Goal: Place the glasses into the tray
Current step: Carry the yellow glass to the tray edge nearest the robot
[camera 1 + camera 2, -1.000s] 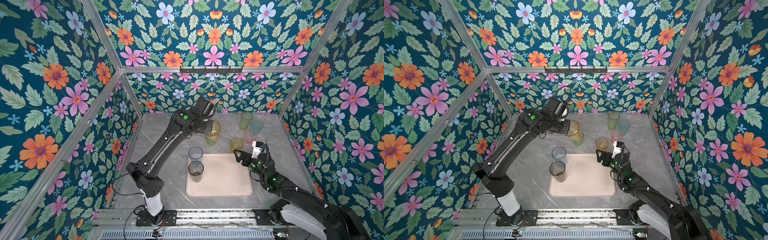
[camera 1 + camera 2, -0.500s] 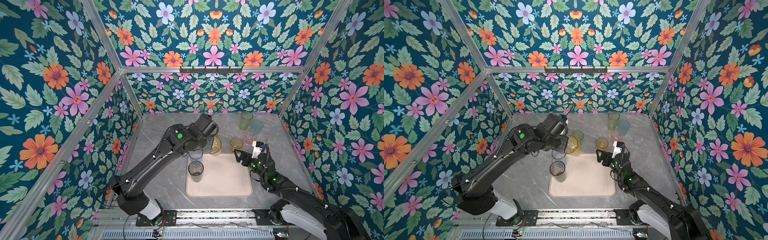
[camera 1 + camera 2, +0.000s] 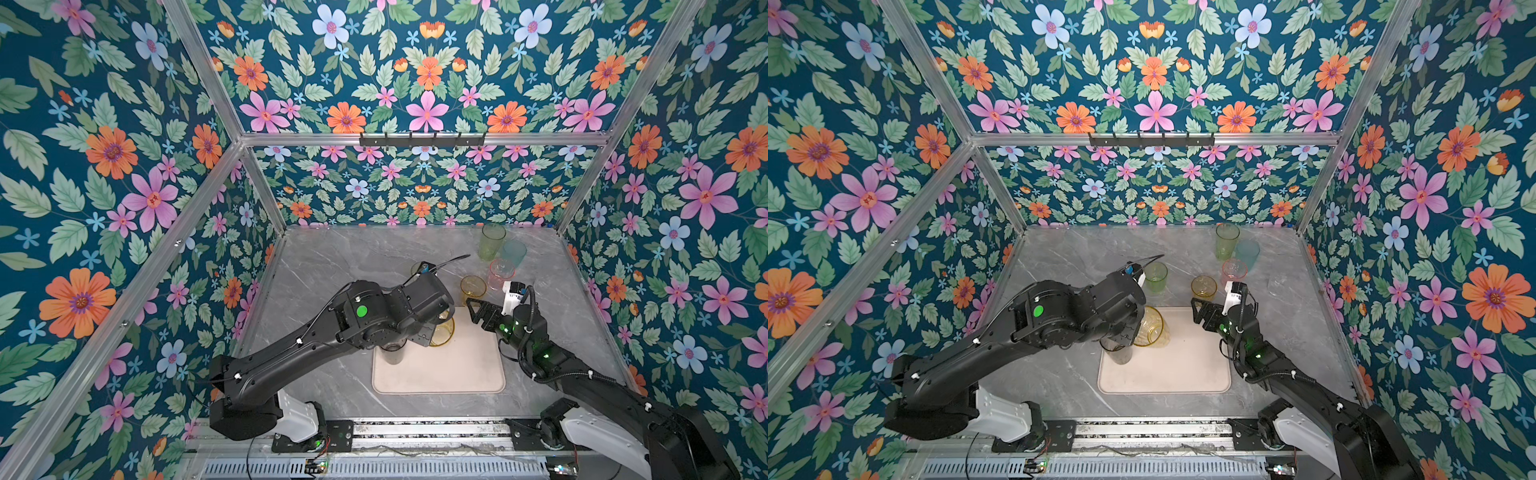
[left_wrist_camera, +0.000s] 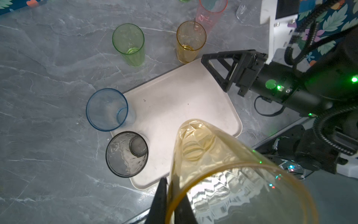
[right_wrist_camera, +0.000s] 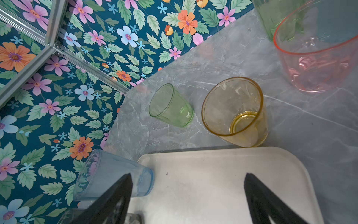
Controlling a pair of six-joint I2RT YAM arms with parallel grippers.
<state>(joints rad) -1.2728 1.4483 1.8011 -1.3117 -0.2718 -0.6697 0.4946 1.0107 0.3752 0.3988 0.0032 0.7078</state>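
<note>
The beige-pink tray [image 3: 440,370] [image 4: 174,97] lies at the front middle of the table. A blue glass [image 4: 106,109] and a smoke-grey glass [image 4: 126,154] [image 3: 390,353] stand on its left edge. My left gripper [image 4: 170,205] is shut on the rim of a tall amber glass [image 4: 213,164] [image 3: 1152,328], which hangs tilted over the tray beside the grey one. My right gripper [image 5: 188,197] [image 3: 476,311] stands open and empty above the tray's far right corner. Behind the tray stand a short amber glass [image 3: 473,286] [image 5: 234,110], a short green one [image 3: 1155,276] and a pink one [image 3: 500,272].
A tall green glass [image 3: 491,241] and a teal glass [image 3: 513,253] stand at the back right by the wall. A small clear glass [image 4: 245,10] stands right of the pink one. Flowered walls close the table on three sides.
My left arm has carried the tall amber glass from the back of the table forward and down over the tray. The right arm has stayed still and open.
</note>
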